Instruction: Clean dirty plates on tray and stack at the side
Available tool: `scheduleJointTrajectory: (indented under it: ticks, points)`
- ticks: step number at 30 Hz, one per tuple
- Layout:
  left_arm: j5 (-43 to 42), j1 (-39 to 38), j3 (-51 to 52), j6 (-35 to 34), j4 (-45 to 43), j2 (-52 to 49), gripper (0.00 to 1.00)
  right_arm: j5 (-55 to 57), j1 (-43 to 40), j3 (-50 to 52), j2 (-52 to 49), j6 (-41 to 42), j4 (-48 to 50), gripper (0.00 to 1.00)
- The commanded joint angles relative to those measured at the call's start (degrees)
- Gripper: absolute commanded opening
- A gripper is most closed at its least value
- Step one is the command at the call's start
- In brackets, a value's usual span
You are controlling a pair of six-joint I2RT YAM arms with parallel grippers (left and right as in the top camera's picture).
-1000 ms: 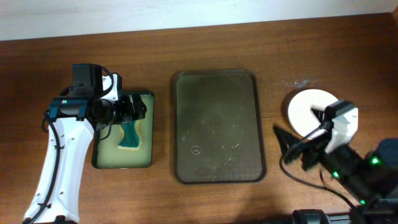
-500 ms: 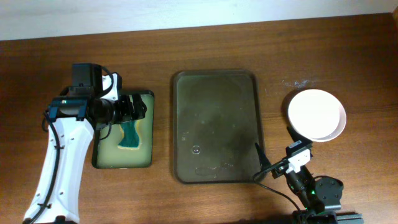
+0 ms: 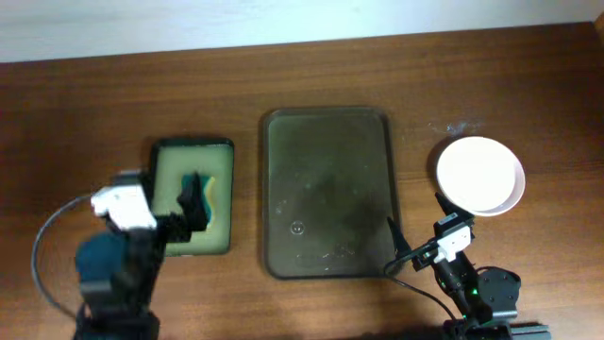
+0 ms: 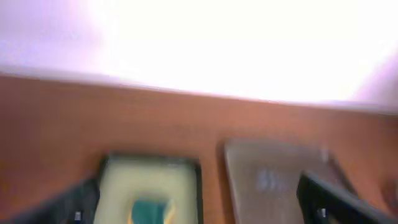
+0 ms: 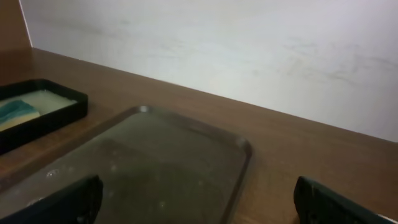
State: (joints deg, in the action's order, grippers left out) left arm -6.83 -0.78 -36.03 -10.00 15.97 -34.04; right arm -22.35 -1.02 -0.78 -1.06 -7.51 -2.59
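Observation:
The white plates (image 3: 479, 175) lie as one round white stack on the table right of the dark brown tray (image 3: 330, 189). I cannot tell how many plates there are, and no smear shows on top. The tray holds no plates and also shows in the right wrist view (image 5: 155, 168) and, blurred, in the left wrist view (image 4: 273, 174). My left gripper (image 3: 192, 210) is open and empty, raised over the small black tray's front part (image 4: 202, 208). My right gripper (image 3: 415, 219) is open and empty near the brown tray's front right corner (image 5: 199, 205).
A small black tray (image 3: 162, 156) with a yellowish inside holds a green sponge (image 3: 215, 194) left of the brown tray. The sponge shows in the left wrist view (image 4: 148, 210). A pale wall runs along the table's far edge.
My left arm has pulled back from the small tray's far end toward the table's front. My right arm left the plates a second ago and has since stayed still.

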Motion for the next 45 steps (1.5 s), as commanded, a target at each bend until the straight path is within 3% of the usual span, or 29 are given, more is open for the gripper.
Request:
scheduleJointTrajectory:
  ticks: [1,4,6,9,45]
  points:
    - [0.68,0.74,19.39,0.7,-11.17,16.5,0.99,0.13,0.26,0.46,0.55,0.02,-0.2,0.98]
    - [0.9,0.74,30.34,0.72,-14.21,30.49,0.99,0.13,0.26,0.46,0.55,0.02,-0.17,0.98]
    - [2.97,0.74,34.45,0.72,-17.03,33.57,1.0,0.13,0.26,0.46,0.55,0.02,-0.2,0.98]
    - [4.9,0.74,35.58,0.72,-11.43,33.79,0.99,0.13,0.26,0.46,0.55,0.0,-0.2,0.98]
    - [5.16,0.74,35.56,0.7,-11.41,33.75,0.99,0.13,0.26,0.46,0.55,0.02,-0.2,0.98]
